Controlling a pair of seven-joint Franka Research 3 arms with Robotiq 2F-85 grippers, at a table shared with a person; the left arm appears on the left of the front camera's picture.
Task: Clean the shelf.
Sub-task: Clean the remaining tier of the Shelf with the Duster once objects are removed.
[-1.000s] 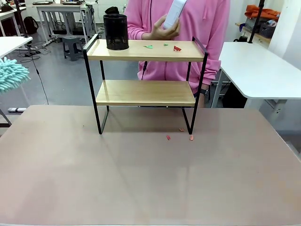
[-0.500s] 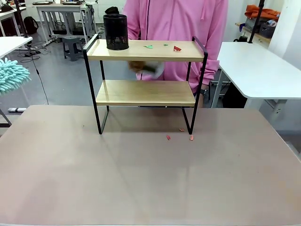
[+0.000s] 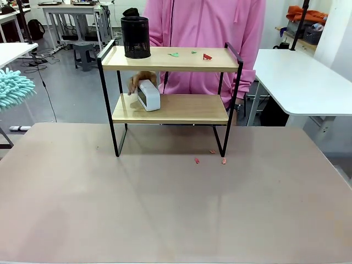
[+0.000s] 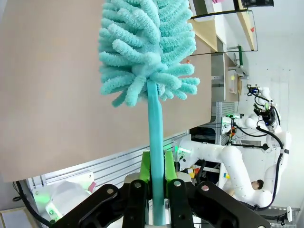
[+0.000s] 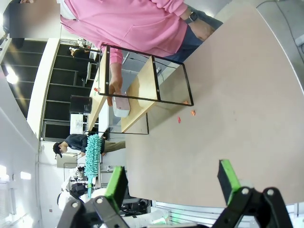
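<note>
Far left: the fluffy teal duster pokes in at the frame edge, head cut off, well apart from the shelf. Wrist view: the left gripper has its green pads pinched on the duster's handle, head pointing away over the table.

Shelf at far middle of table, all four legs down.
- Top board: black mesh cup at left end, contents not readable; green and red scraps toward right.
- Lower board: person's hand reaches in from behind, gripping a white box resting at left end.

Reddish bits on table near the shelf's right front leg.

The right gripper hangs over the table, fingers spread wide, nothing between.
</note>
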